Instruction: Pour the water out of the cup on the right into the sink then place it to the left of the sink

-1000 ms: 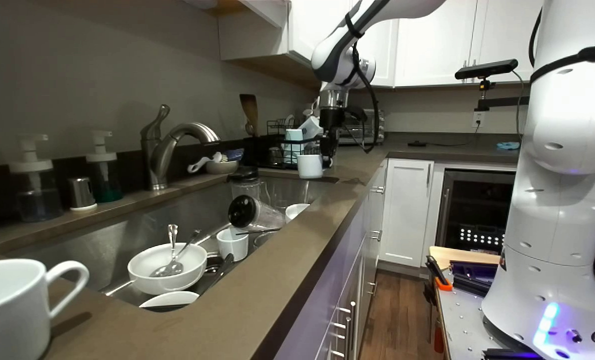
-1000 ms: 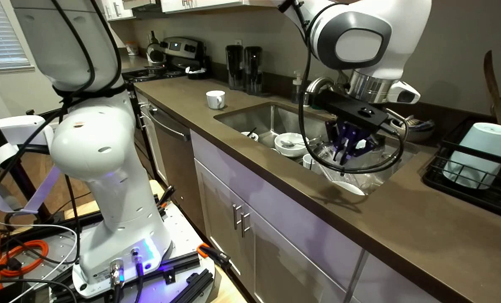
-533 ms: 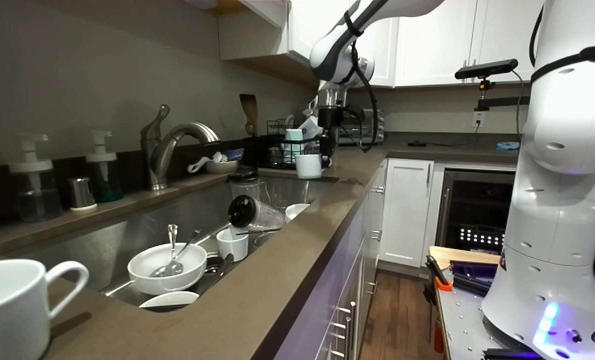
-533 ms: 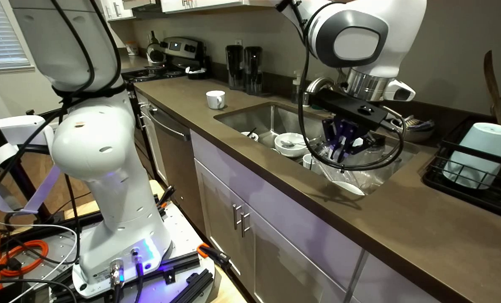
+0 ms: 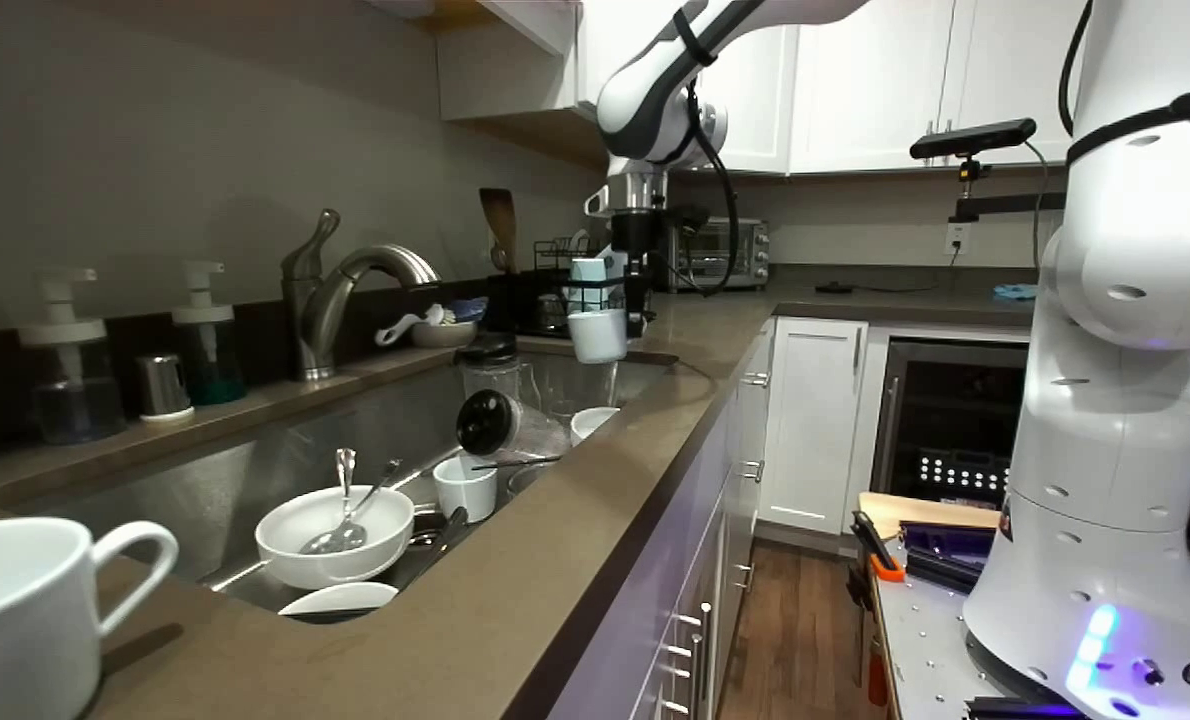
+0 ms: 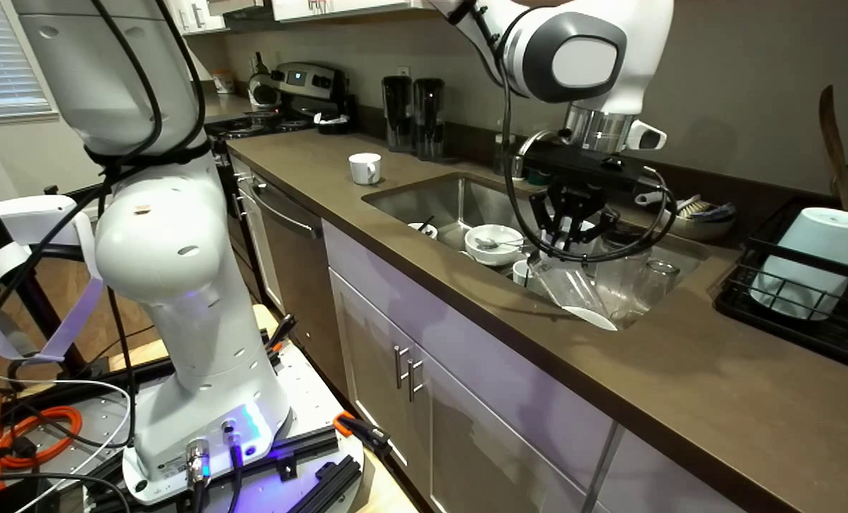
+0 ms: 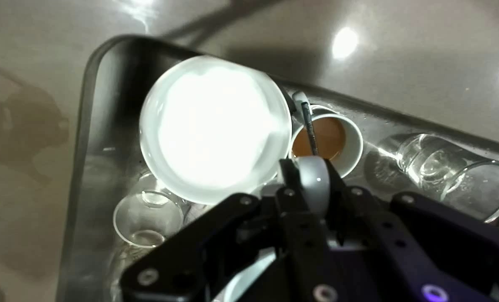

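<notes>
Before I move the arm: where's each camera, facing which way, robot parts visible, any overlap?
An exterior view: low near the handled mug, looking along the sink toward the toaster oven; base right, forearm top center.
An exterior view: raised, at the dish rack end, looking across the sink toward the stove; base left, forearm upper right.
Wrist view: carried at the forearm's end, looking down into the sink; only the end effector shows.
Both exterior views share handled mug, sink, base, forearm and end effector.

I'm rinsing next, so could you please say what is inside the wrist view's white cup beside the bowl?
The cup holds brown liquid, crossed by a thin utensil. Its bottom and the part under the gripper are hidden.
</notes>
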You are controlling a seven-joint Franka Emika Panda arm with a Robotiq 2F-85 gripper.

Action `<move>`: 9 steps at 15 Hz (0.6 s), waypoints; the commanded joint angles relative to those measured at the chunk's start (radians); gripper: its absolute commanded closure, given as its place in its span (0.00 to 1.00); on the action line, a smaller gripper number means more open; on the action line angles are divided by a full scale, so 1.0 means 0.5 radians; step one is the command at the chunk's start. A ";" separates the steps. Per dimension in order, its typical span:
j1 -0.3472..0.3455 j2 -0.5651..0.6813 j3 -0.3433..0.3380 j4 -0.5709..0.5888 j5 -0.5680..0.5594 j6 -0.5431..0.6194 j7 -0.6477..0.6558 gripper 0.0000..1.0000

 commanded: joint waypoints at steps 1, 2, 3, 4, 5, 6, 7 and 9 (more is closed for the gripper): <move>0.086 -0.136 0.070 -0.053 -0.233 0.009 -0.065 0.95; 0.111 -0.155 0.091 -0.058 -0.308 0.000 -0.067 0.95; 0.137 -0.174 0.112 -0.067 -0.393 -0.005 -0.057 0.95; 0.162 -0.198 0.132 -0.078 -0.476 -0.017 -0.054 0.95; 0.185 -0.225 0.154 -0.105 -0.575 -0.013 -0.034 0.95; 0.208 -0.253 0.173 -0.130 -0.660 -0.012 -0.037 0.95; 0.232 -0.286 0.197 -0.168 -0.756 -0.009 -0.027 0.95; 0.273 -0.336 0.237 -0.233 -0.922 -0.008 -0.038 0.95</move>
